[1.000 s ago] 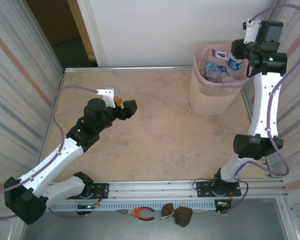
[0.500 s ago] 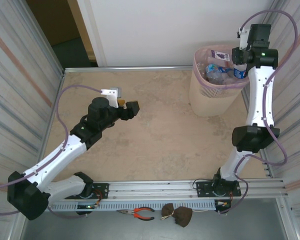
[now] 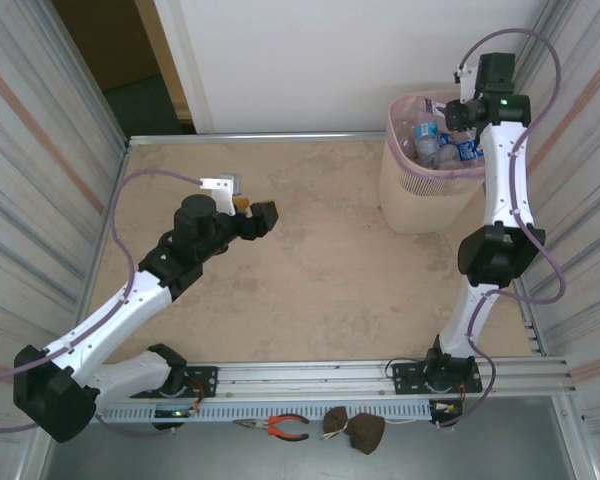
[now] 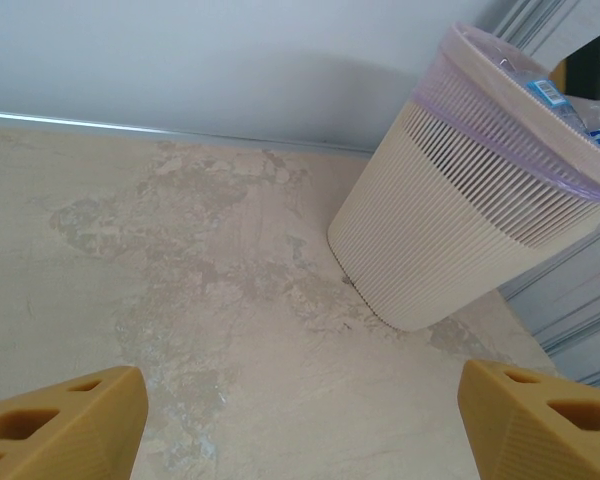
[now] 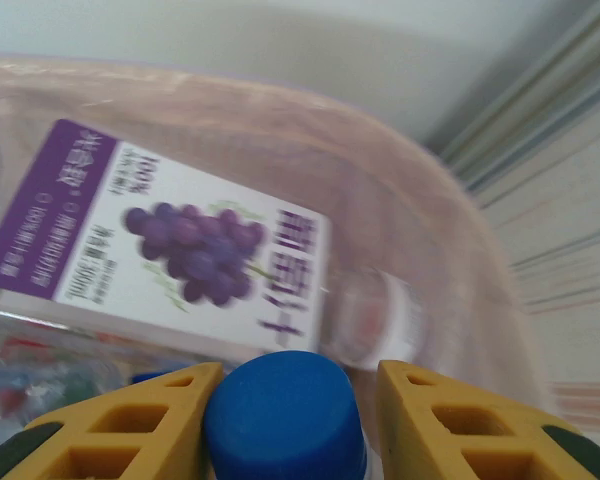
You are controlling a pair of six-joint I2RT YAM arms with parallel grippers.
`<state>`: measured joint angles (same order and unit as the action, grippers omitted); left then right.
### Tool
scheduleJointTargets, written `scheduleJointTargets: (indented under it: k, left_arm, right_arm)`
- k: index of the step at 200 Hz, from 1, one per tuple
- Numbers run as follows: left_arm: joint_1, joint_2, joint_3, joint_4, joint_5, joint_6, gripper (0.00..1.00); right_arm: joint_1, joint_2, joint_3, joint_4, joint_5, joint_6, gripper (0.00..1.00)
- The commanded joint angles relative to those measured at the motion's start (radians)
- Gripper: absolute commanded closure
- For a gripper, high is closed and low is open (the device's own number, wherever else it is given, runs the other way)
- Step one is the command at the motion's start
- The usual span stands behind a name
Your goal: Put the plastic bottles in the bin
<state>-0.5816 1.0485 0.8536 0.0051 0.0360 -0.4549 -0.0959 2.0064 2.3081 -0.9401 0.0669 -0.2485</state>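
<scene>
Right arm upright, right tool (image 5: 298, 372) above the bin (image 3: 415, 200), grip unclear. The bottle (image 5: 285, 420) between its fingers (image 5: 130, 410) points its blue cap wristward. Left tool (image 4: 300, 368) gapes.

You look down from high above the near edge onto the whole table (image 3: 310, 260). Your left wrist camera sits low over it, facing across toward the bin (image 4: 450, 240) from some way off. Your right wrist camera hangs close over that bin's rim, so all three views share it.
</scene>
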Motion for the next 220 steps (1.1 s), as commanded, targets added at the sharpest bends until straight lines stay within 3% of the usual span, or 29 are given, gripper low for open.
scheduleJointTargets:
  k: [1, 71, 119, 184, 220]
  left_arm:
    - [0.011, -0.03, -0.018, 0.026, -0.004, -0.021, 0.18]
    - [0.012, -0.038, -0.024, 0.025, -0.008, -0.018, 0.18]
    - [0.023, -0.041, 0.005, -0.034, -0.028, 0.043, 0.17]
    - [0.112, -0.059, -0.007, -0.101, -0.028, 0.116, 0.15]
    - [0.154, -0.076, -0.01, -0.213, -0.146, 0.224, 0.02]
  right_arm:
    - [0.01, 0.04, 0.016, -0.101, -0.041, -0.009, 0.55]
    - [0.018, -0.032, 0.036, -0.09, -0.139, 0.061, 0.32]
    - [0.009, -0.173, -0.018, -0.06, -0.114, 0.088, 0.26]
    - [-0.015, -0.519, -0.471, 0.144, -0.132, 0.158, 0.2]
    - [-0.018, -0.757, -0.806, 0.266, -0.132, 0.204, 0.08]
